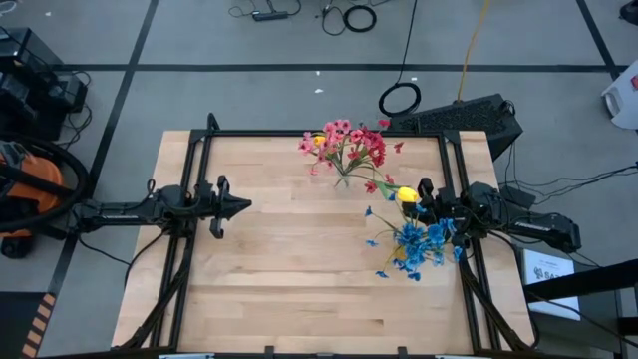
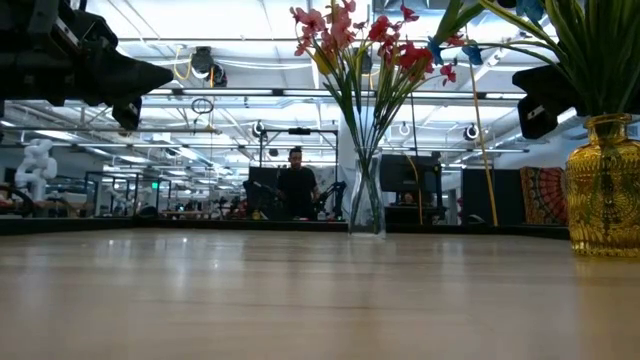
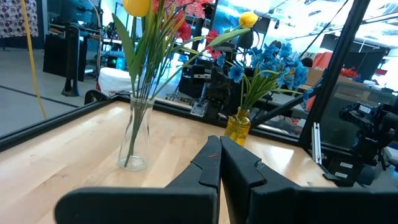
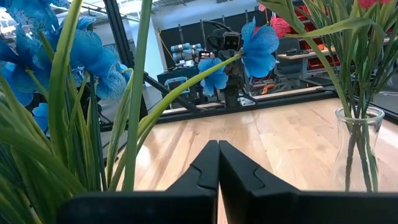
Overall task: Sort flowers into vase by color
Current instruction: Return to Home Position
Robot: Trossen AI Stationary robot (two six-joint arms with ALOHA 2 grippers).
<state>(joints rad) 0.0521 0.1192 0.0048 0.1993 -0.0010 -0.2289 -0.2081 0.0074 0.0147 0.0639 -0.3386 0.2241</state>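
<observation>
A clear glass vase (image 1: pixel 342 178) stands on its base toward the table's far edge and holds pink and red flowers (image 1: pixel 349 145); a yellow bud (image 3: pixel 137 6) shows among them. An amber glass vase (image 2: pixel 605 190) stands near the right edge with blue flowers (image 1: pixel 419 241). My left gripper (image 1: pixel 244 206) hovers shut and level at the table's left side, empty. My right gripper (image 4: pixel 217 155) is shut and empty beside the blue flowers (image 4: pixel 87 56), whose leaves partly hide it from above.
A black frame (image 1: pixel 319 133) runs round the wooden table top (image 1: pixel 289 279). Bare wood lies between the two arms and toward the near edge. Beyond the far edge, a person (image 2: pixel 296 185) stands among equipment in the room.
</observation>
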